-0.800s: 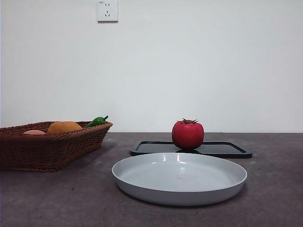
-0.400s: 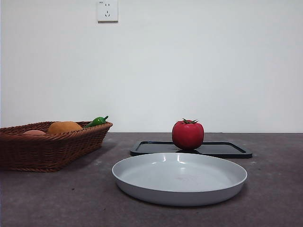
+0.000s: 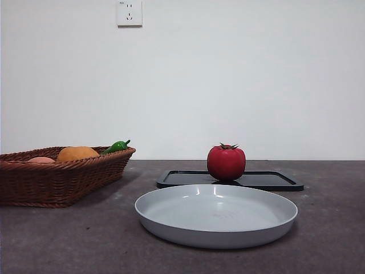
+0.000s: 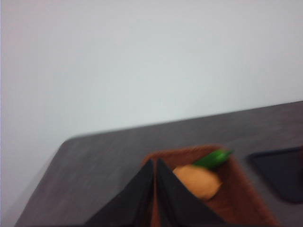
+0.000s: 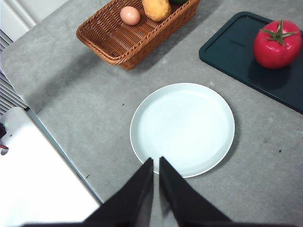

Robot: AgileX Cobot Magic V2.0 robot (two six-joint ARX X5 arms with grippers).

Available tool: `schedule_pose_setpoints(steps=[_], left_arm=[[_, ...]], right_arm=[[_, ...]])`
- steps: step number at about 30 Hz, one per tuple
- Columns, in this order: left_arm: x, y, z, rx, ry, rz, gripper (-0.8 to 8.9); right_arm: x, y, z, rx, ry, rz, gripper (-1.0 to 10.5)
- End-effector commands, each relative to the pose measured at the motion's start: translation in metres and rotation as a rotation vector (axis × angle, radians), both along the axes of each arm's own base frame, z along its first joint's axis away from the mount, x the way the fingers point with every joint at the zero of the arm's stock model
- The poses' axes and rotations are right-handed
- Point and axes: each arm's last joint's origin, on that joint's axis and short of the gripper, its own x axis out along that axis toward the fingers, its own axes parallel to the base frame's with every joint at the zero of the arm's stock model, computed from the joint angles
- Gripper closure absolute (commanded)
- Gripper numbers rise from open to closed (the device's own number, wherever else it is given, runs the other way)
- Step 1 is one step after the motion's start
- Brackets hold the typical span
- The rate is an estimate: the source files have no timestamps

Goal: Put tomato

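Observation:
The glossy red tomato (image 3: 226, 162) with a green stem stands on a black tray (image 3: 268, 180) behind the white plate (image 3: 217, 214). In the right wrist view the tomato (image 5: 277, 44) sits on the tray (image 5: 236, 52) beyond the plate (image 5: 182, 127). My right gripper (image 5: 156, 163) is shut and empty, high above the plate's near rim. My left gripper (image 4: 155, 165) is shut and empty, raised over the table near the wicker basket (image 4: 236, 189). Neither gripper shows in the front view.
A brown wicker basket (image 3: 63, 177) at the left holds an orange round fruit (image 3: 77, 153), a green pepper (image 3: 117, 146) and a pale egg-like thing (image 5: 129, 15). A wall socket (image 3: 129, 12) is on the back wall. A white surface (image 5: 38, 189) lies beside the table edge.

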Motion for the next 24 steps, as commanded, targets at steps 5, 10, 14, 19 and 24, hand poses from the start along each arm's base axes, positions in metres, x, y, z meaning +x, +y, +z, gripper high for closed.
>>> schedule_pose_setpoints(steps=[5,10,14,19,24], left_arm=[[0.000,0.006,-0.052,-0.086,0.053,0.195,8.06],[0.003,0.006,-0.084,-0.095,0.106,0.197,8.06],[0.005,0.007,-0.103,-0.095,0.138,0.198,8.06],[0.005,0.006,-0.116,-0.091,0.159,0.175,8.06],[0.007,0.002,-0.129,-0.083,0.189,0.053,8.06]], right_arm=[[0.001,0.001,0.002,0.011,-0.004,0.000,9.4],[0.001,0.001,0.002,0.010,-0.004,0.000,9.4],[0.001,0.001,0.002,0.010,-0.004,0.000,9.4],[0.001,0.001,0.002,0.010,-0.004,0.000,9.4],[0.001,0.001,0.002,0.010,-0.004,0.000,9.4]])
